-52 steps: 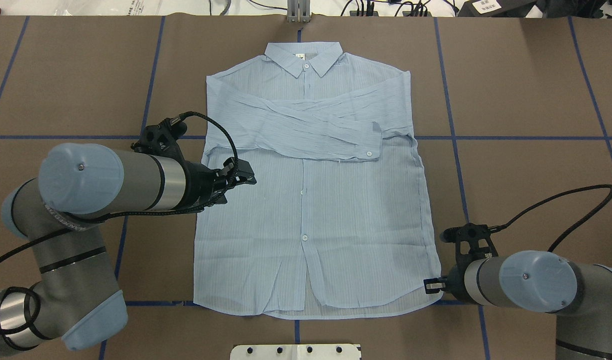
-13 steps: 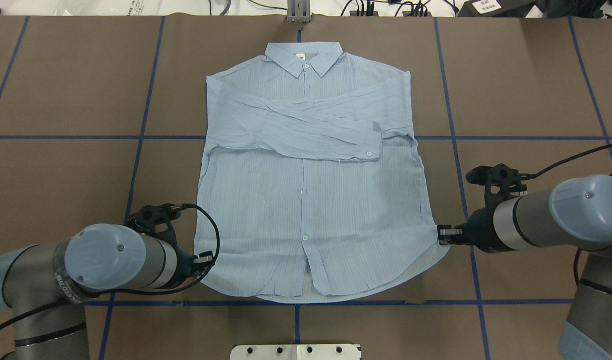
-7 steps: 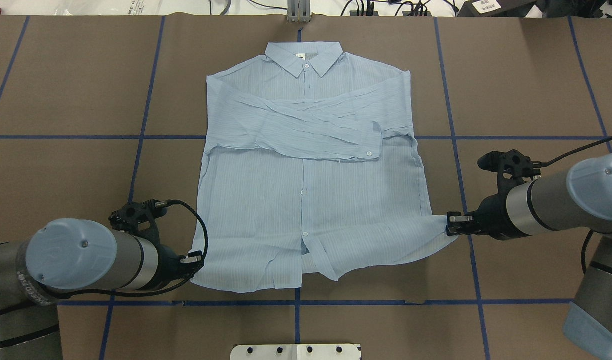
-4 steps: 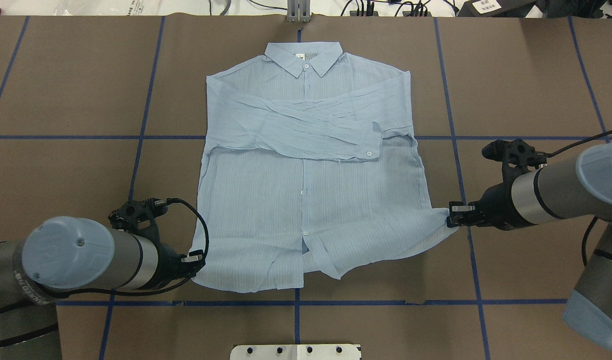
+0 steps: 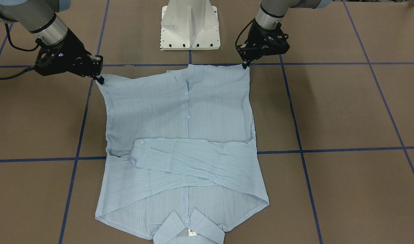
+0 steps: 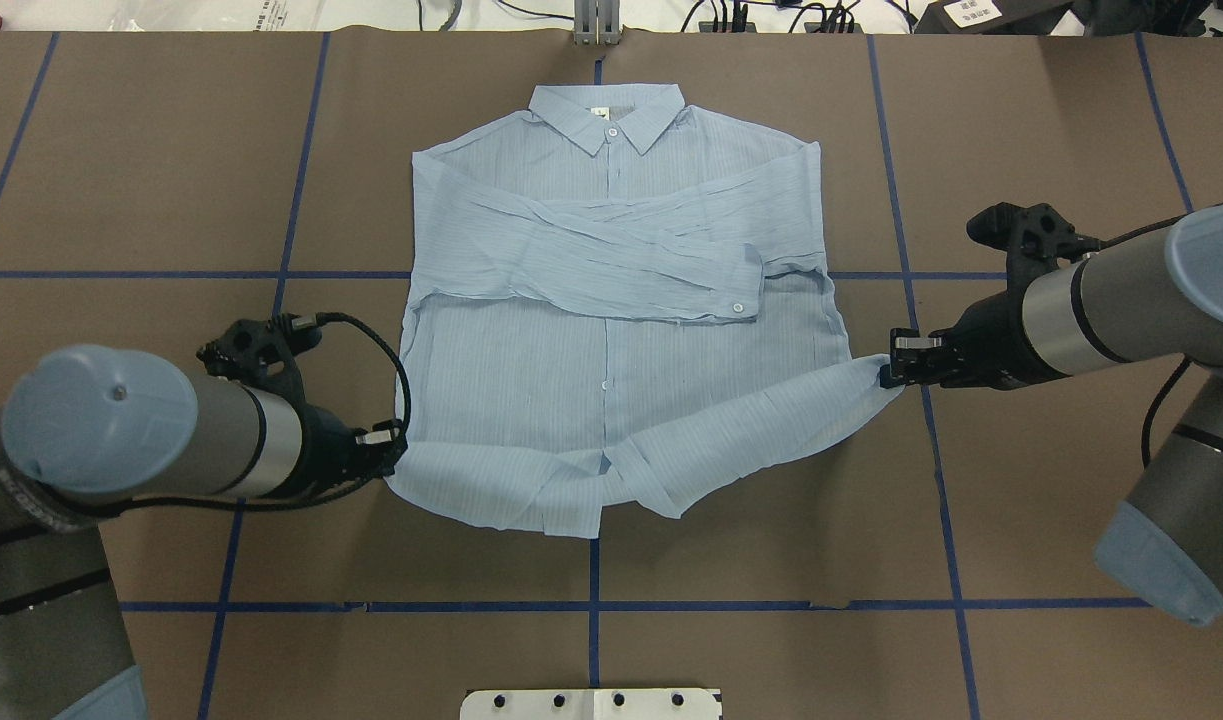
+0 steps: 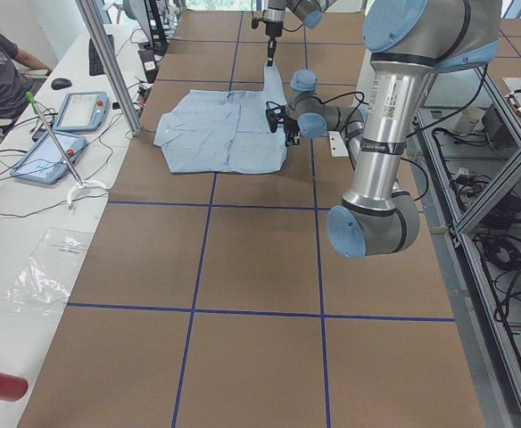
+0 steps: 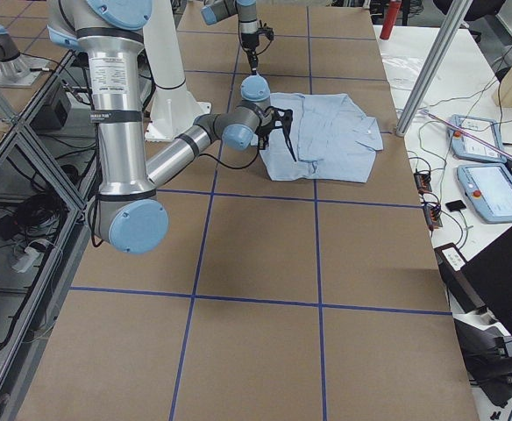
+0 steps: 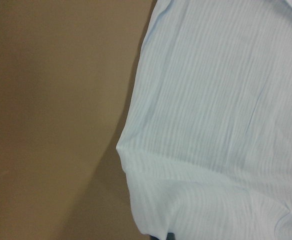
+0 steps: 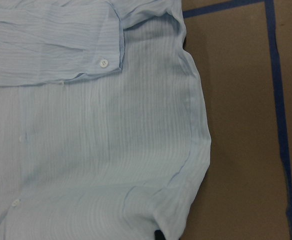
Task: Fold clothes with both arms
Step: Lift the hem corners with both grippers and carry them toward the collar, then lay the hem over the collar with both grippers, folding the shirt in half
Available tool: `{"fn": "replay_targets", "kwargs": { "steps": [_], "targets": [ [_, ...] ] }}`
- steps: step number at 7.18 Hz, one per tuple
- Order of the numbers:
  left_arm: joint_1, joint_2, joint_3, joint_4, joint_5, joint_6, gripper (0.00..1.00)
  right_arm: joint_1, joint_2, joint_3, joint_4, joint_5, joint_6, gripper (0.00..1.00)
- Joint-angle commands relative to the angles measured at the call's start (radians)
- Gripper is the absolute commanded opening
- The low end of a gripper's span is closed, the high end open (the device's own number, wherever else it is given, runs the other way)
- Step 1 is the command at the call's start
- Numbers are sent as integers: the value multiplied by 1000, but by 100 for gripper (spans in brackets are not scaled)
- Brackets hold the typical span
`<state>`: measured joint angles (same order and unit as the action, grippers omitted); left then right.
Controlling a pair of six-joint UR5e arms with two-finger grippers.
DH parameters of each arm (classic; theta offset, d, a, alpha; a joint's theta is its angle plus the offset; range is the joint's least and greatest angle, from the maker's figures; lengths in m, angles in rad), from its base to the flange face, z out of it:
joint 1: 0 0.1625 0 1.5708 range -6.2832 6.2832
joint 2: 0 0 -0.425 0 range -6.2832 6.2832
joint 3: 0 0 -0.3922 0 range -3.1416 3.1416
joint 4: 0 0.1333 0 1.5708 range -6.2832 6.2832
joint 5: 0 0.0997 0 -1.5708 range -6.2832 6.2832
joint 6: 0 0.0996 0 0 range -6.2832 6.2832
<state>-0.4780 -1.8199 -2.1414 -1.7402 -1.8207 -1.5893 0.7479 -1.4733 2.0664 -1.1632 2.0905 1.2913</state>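
Our left gripper (image 6: 396, 440) and right gripper (image 6: 889, 362) pinch the shirt (image 6: 611, 400) at its hem corners, seemingly firmly; unequal travel toward the far bench (image 6: 121, 150) edge could skew the fold.

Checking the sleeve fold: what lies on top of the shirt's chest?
Both sleeves lie crossed over the shirt chest, one cuff with a white button uppermost. The placket is covered where they cross, so any buttons there cannot be seen.
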Motion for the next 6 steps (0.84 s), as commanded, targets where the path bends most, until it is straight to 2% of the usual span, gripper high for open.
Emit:
{"fn": "replay_targets", "kwargs": {
  "steps": [1,2,3,5,6],
  "targets": [
    [-124,-22,8,-1,-64,93,0,69,50,-73,0,31,-3,0],
    [-140,-83,56,-8,-65,92,0,102,92,-107,0,31,-3,0],
    [-164,-169,154,-42,-65,92,0,138,146,-173,2,57,-3,0],
    [-217,-177,253,-143,-66,95,0,189,188,-239,2,71,-4,0],
    [-250,-192,306,-189,-69,97,0,201,256,-308,2,71,-3,0]
  ]
}}
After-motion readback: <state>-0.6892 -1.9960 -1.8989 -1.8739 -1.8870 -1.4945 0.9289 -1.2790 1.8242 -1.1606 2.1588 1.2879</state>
